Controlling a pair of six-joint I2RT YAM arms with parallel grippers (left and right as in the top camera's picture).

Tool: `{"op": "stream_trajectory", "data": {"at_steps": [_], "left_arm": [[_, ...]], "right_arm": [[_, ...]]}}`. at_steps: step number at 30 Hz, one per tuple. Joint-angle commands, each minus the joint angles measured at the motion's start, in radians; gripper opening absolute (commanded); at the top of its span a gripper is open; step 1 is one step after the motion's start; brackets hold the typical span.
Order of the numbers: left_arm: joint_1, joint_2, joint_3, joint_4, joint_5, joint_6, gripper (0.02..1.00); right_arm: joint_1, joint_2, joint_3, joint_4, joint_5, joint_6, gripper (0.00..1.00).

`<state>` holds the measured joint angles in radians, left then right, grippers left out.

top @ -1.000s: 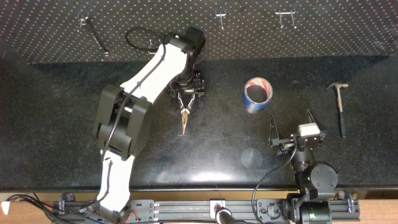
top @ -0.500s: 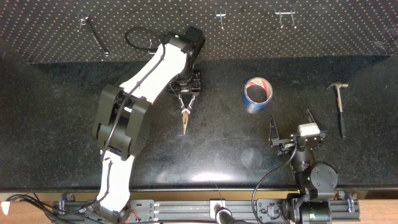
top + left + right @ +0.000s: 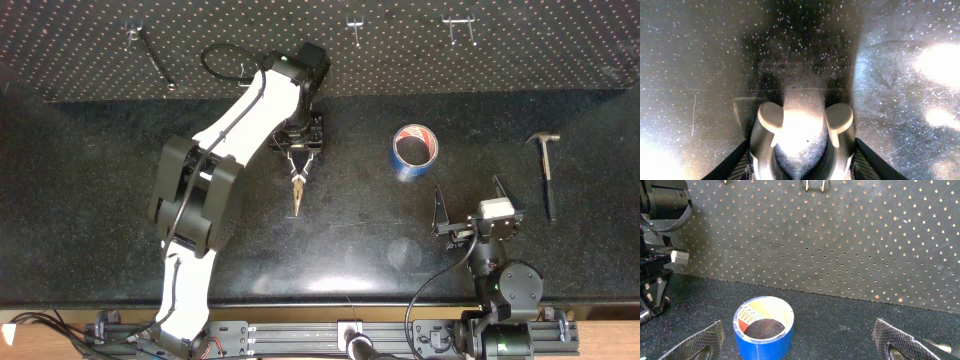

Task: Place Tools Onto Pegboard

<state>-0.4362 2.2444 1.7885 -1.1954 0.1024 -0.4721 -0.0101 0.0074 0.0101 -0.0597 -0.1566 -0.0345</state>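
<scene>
Your left gripper (image 3: pixel 297 148) is down at the pliers (image 3: pixel 297 192), which lie flat on the worktop (image 3: pixel 120 200) in front of the pegboard (image 3: pixel 560 50), nose pointing back toward the arm bases. From the left wrist, the fingers (image 3: pixel 740 159) sit tight against the outer sides of the two handles; it looks like contact, a grip on the handle end and nothing lifted yet. Taking it by the handles makes sense: they are the part that would go over a hook (image 3: pixel 355 30).

Your right gripper (image 3: pixel 468 200) waits low near its base, fingers spread wide and holding nothing, facing the blue tape roll (image 3: pixel 764 326), probably its next job. The hammer (image 3: pixel 546 172) lies at the far right of the worktop. A wrench (image 3: pixel 152 58) already hangs at the board's left.
</scene>
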Motion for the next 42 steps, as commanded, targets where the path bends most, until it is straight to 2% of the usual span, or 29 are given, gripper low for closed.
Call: {"op": "stream_trajectory", "data": {"at_steps": [1, 3, 5, 9, 10, 11, 12, 13, 15, 18, 20, 22, 25, 27, 34, 42], "left_arm": [[0.003, 0.006, -0.011, 0.008, 0.003, -0.003, 0.027], [-0.003, -0.065, -0.011, 0.006, -0.002, -0.003, 0.029], [-0.024, -0.185, -0.011, 0.002, -0.058, -0.018, 0.027], [-0.151, -0.441, -0.012, -0.014, -0.32, -0.048, 0.029], [-0.168, -0.463, -0.012, -0.02, -0.355, -0.049, 0.029], [-0.208, -0.509, -0.012, -0.034, -0.43, -0.058, 0.027], [-0.245, -0.569, -0.012, -0.055, -0.569, -0.098, 0.029], [-0.254, -0.622, -0.022, -0.053, -0.672, -0.148, 0.027], [-0.221, -0.748, -0.141, 0.062, -0.771, -0.185, 0.029], [-0.117, -0.916, -0.48, 0.424, -0.768, -0.163, 0.029], [-0.064, -0.96, -0.625, 0.703, -0.748, 0.0, 0.029], [-0.054, -0.948, -0.645, 0.885, -0.751, 0.161, 0.029], [-0.054, -0.923, -0.672, 1.049, -0.838, 0.202, 0.029], [-0.054, -0.922, -0.719, 1.154, -0.856, 0.231, 0.029], [-0.052, -0.905, -0.87, 1.467, -0.851, 0.223, 0.029], [-0.04, -0.798, -0.874, 1.607, -0.851, 0.222, 0.029]], "right_arm": [[0.006, -0.006, -0.006, 0.0, -0.002, 0.008, 0.976], [0.006, -0.006, -0.006, 0.0, -0.002, 0.008, 0.976], [0.006, -0.006, -0.006, 0.0, -0.002, 0.008, 0.976], [0.006, -0.006, -0.006, 0.0, -0.002, 0.008, 0.972], [0.006, -0.006, -0.006, 0.0, -0.002, 0.008, 0.976], [0.006, -0.006, -0.006, 0.0, -0.002, 0.008, 0.976], [0.006, -0.006, -0.006, 0.0, -0.002, 0.008, 0.976], [0.006, -0.006, -0.006, 0.0, -0.002, 0.008, 0.976], [0.006, -0.006, -0.006, 0.0, -0.002, 0.008, 0.976], [0.006, -0.006, -0.006, 0.0, -0.002, 0.008, 0.976], [0.006, -0.006, -0.006, 0.0, -0.002, 0.008, 0.976], [0.006, -0.006, -0.006, 0.0, -0.002, 0.008, 0.976], [0.006, -0.006, -0.006, 0.0, -0.002, 0.008, 0.974], [0.006, -0.006, -0.006, 0.0, -0.002, 0.008, 0.976], [0.006, -0.006, -0.006, 0.0, -0.002, 0.008, 0.976], [0.006, -0.006, -0.006, 0.0, -0.002, 0.008, 0.976]]}}
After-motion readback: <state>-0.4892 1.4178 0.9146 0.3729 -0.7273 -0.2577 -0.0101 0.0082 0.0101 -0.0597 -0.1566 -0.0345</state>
